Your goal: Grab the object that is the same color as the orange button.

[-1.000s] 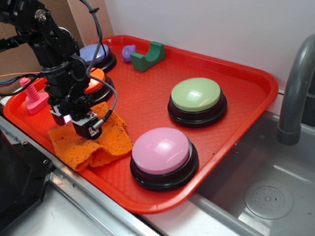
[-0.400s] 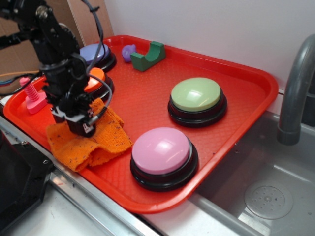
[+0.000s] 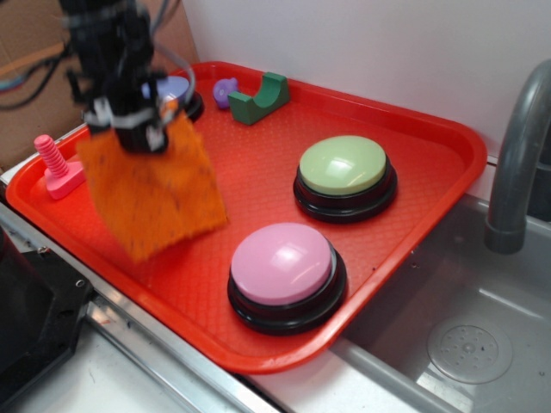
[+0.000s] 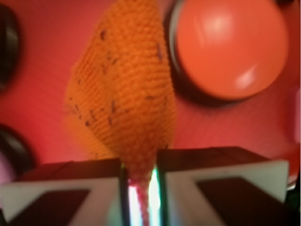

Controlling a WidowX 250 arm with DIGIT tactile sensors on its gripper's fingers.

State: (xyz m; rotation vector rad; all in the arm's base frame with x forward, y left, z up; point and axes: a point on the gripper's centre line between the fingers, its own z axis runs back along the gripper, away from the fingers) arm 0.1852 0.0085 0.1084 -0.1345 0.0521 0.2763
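Red tray (image 3: 413, 215) beside a sink; grey faucet (image 3: 516, 163) at right. Pink button (image 3: 282, 262) near the front rim, green button (image 3: 344, 168) behind it. Orange cloth (image 3: 151, 194) hangs in the air over the tray's left side, clear of the surface, pinched at its top edge by the gripper (image 3: 138, 129), jaws closed tight on it. In the wrist view, the orange button (image 4: 228, 44) sits below, right of the cloth (image 4: 124, 103). Green block (image 3: 258, 99), pink screw (image 3: 56, 168).

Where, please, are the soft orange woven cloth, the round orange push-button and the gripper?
Soft orange woven cloth (image 3: 155, 194): exterior view, middle of the hanging sheet.
Round orange push-button (image 4: 229, 44): wrist view, centre of its dome.
Gripper (image 4: 139, 181): wrist view, between the fingertips pinching the cloth.
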